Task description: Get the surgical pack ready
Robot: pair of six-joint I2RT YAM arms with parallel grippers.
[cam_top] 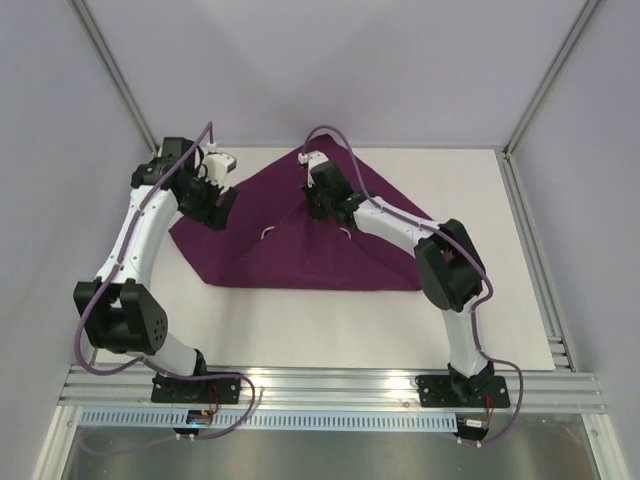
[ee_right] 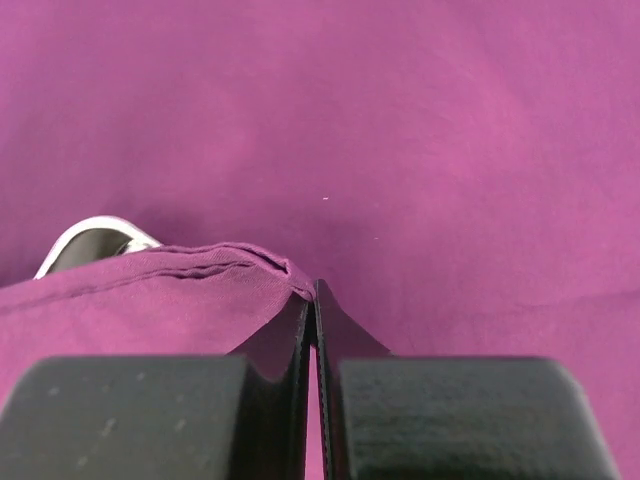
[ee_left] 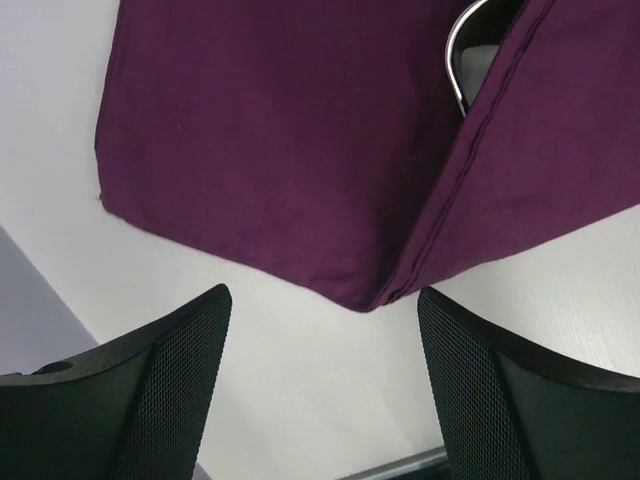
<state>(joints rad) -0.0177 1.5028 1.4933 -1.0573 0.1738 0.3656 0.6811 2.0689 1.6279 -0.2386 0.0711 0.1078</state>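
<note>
I see the white worktop with the big purple cloth lying on it, close to the far edge and about in the middle. Only its near flap is folded in, over the middle. My left fingers are wide apart with nothing between them. They hang over the side of the cloth nearest the left edge. My right fingers are pressed together, with their tips at the edge of a folded flap. I cannot tell if any cloth is caught there. A shiny steel loop peeks out from under that flap.
</note>
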